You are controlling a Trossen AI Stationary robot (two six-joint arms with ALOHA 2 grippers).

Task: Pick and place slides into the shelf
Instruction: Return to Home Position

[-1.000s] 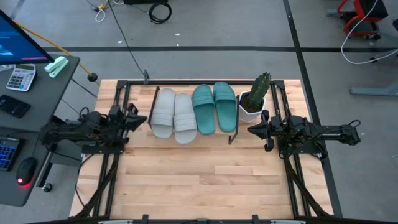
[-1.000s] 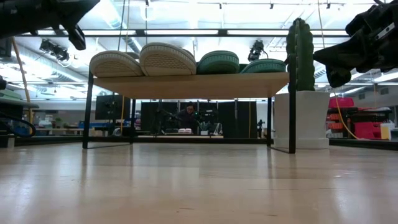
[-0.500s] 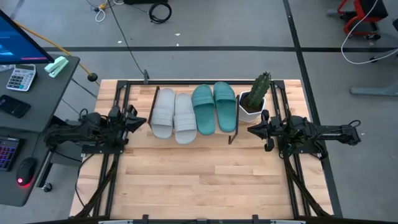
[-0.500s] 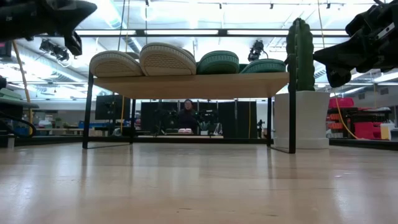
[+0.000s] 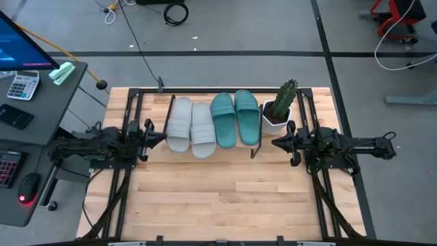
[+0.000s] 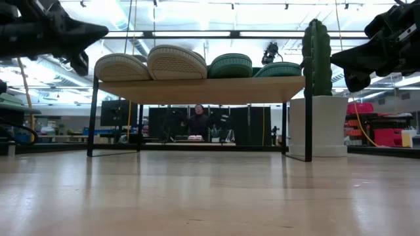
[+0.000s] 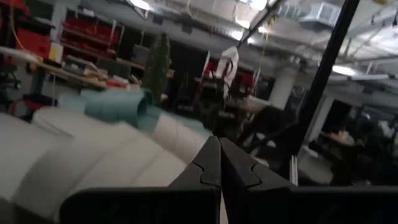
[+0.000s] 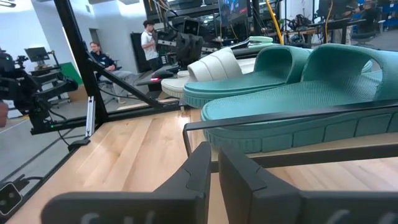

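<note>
Two grey slides (image 5: 191, 126) and two green slides (image 5: 236, 117) lie side by side, straps up, on the shelf (image 6: 197, 90), grey to the left. The left gripper (image 5: 161, 134) hangs just beside the shelf's left end, fingers pressed together on nothing. The right gripper (image 5: 276, 143) hangs near the right end, fingers together and empty. A cactus (image 5: 287, 94) in a white pot (image 5: 272, 121) stands beside the shelf. The table (image 5: 218, 198) is pale wooden planks over a grey floor (image 5: 225, 61). A desk (image 5: 51, 99) with a calculator (image 5: 22, 85) stands to the left. A person (image 6: 198, 119) shows far back in the workshop.
</note>
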